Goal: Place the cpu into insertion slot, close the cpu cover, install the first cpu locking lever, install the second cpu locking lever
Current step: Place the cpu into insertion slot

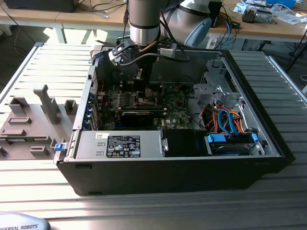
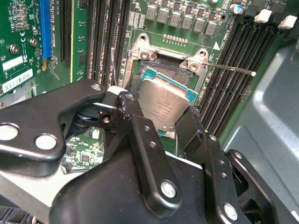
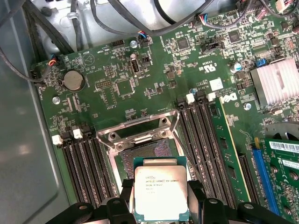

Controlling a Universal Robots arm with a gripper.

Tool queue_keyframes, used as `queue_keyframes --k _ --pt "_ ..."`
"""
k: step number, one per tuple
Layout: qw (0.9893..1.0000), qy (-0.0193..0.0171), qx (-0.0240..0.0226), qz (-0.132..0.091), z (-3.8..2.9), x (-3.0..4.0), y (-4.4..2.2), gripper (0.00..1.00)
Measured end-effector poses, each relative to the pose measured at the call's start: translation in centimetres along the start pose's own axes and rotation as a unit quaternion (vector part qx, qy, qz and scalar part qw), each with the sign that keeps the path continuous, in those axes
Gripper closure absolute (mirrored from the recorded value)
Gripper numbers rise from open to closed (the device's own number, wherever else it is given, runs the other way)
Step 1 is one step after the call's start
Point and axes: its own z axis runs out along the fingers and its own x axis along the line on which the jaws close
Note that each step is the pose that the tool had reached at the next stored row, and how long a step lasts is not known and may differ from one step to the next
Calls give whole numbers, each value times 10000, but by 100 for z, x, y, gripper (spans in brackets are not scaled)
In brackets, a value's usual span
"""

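I've got the claw [image 3: 161, 187] clenched on the cpu [image 3: 161, 198], held between its fingers just over the insertion slot's [image 3: 145, 151] edge.

Silver-grey arm [image 1: 144, 19], pale blue joint cap [image 1: 199, 31]; matte black tool [image 2: 161, 109] dotted with silver screws [image 2: 168, 188]

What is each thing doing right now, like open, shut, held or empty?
cpu, held in the gripper just above the socket, not yet in.
gripper, shut on the cpu's edges.
insertion slot, empty and uncovered.
cpu cover, swung up, open.
locking lever, unhooked, sticking out sideways.
computer case, lying on its side with the panel off.
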Motion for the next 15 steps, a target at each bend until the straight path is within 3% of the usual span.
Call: queue_keyframes --k 15 --pt "10000 -2 3 47 6 0 0 46"
